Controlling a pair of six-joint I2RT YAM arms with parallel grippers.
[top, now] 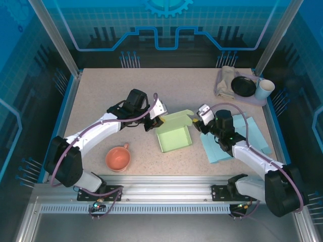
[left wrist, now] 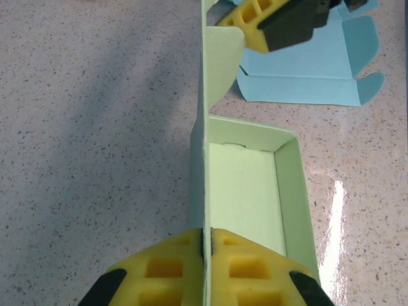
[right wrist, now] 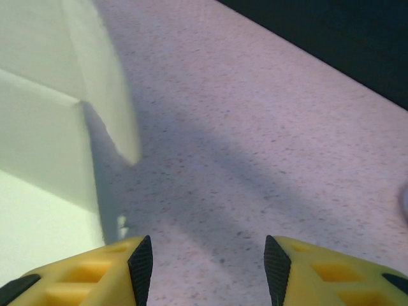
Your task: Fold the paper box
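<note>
The pale green paper box (top: 174,137) lies open in the middle of the table, its lid panel (top: 177,120) standing up at the back. My left gripper (top: 157,121) is shut on the left end of the box's upright lid panel. In the left wrist view the yellow fingers (left wrist: 171,268) pinch that thin green panel (left wrist: 203,159) edge-on, with the box tray (left wrist: 245,191) to its right. My right gripper (top: 199,121) hovers open at the box's back right corner. In the right wrist view it (right wrist: 207,258) holds nothing, and the green box wall (right wrist: 38,159) and a rounded flap (right wrist: 105,89) stand to its left.
A flat, unfolded blue paper box (top: 243,136) lies under the right arm. An orange cup (top: 117,159) stands at the front left. At the back right corner a purple tray (top: 262,101) holds a cloth (top: 224,80), a black dish (top: 244,86) and a white cup (top: 264,89).
</note>
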